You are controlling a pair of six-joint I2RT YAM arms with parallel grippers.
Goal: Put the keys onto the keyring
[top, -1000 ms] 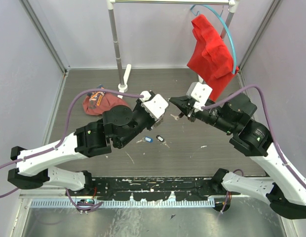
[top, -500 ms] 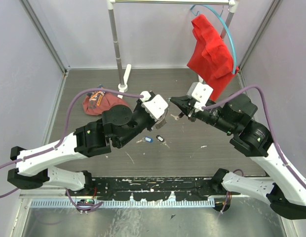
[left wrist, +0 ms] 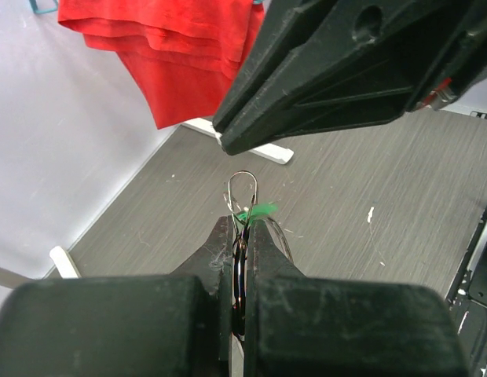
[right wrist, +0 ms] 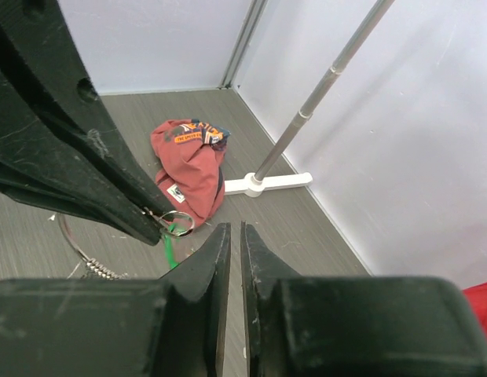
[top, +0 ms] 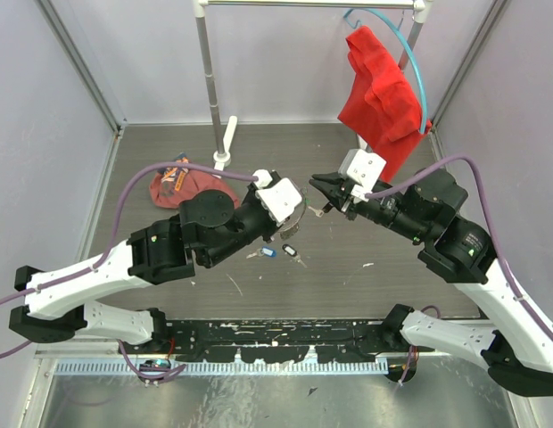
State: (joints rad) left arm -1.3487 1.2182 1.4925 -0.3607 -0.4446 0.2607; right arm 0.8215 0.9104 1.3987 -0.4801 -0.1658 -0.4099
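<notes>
My left gripper is shut on the thin wire keyring and holds it edge-on above the table. A green tag hangs on the ring. My right gripper faces it from a few centimetres away, its jaws a narrow slit apart with nothing between them. From that side the keyring and the green tag show at the left fingertips. Loose keys lie on the table below, one blue-tagged and one black-tagged.
A dark red cap lies at the back left. The white rack post and its foot stand behind the grippers. A red cloth hangs on a blue hoop hanger at the back right. Grey walls close both sides.
My right jaws have parted slightly from shut. The left arm has shifted a little, and its gripper with the ring sits slightly nearer the front.
</notes>
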